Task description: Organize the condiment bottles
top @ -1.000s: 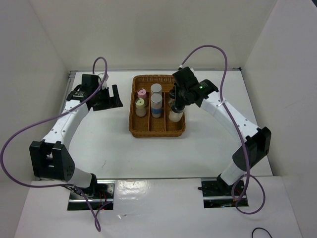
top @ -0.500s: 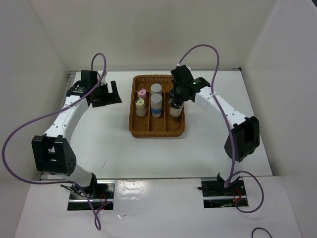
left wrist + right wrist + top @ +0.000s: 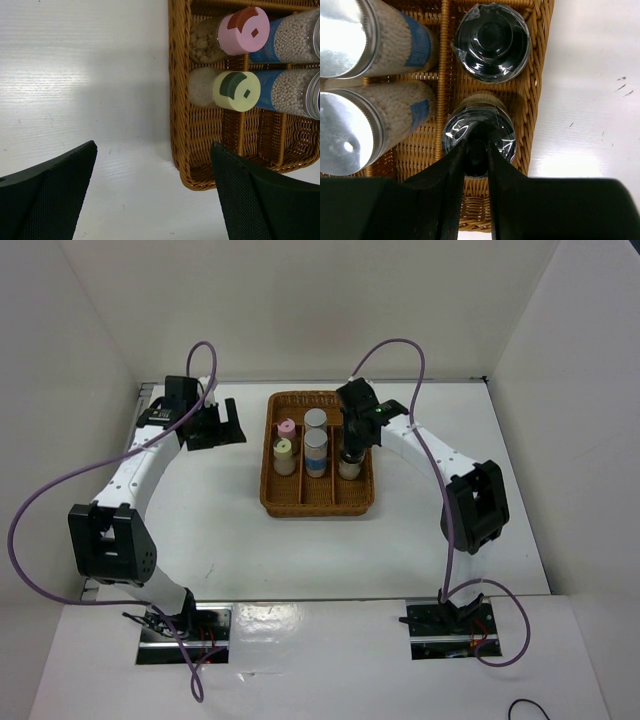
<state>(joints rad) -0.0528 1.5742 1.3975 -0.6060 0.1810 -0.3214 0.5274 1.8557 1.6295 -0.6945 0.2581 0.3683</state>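
The wicker tray (image 3: pixel 318 504) holds the condiment bottles. The pink-lidded (image 3: pixel 243 31) and yellow-lidded (image 3: pixel 236 91) bottles stand in its left compartment, and two silver-lidded, blue-labelled ones (image 3: pixel 342 32) (image 3: pixel 347 132) in the middle. In the right compartment a black-lidded bottle (image 3: pixel 492 41) stands at the far end. A second black-lidded bottle (image 3: pixel 479 132) sits upright nearer, and my right gripper (image 3: pixel 476 147) is shut on its lid knob from above. My left gripper (image 3: pixel 154 165) hangs open and empty over the table, just left of the tray.
White walls close in the table on three sides. The tray's near end (image 3: pixel 480 212) is bare wicker. Purple cables loop above both arms (image 3: pixel 390 350). Bare table surface (image 3: pixel 85 75) lies left of the tray.
My right arm has folded in and brought the black-lidded bottle from a tilt over the tray's right side to upright in the right compartment. My left gripper has drifted slightly back.
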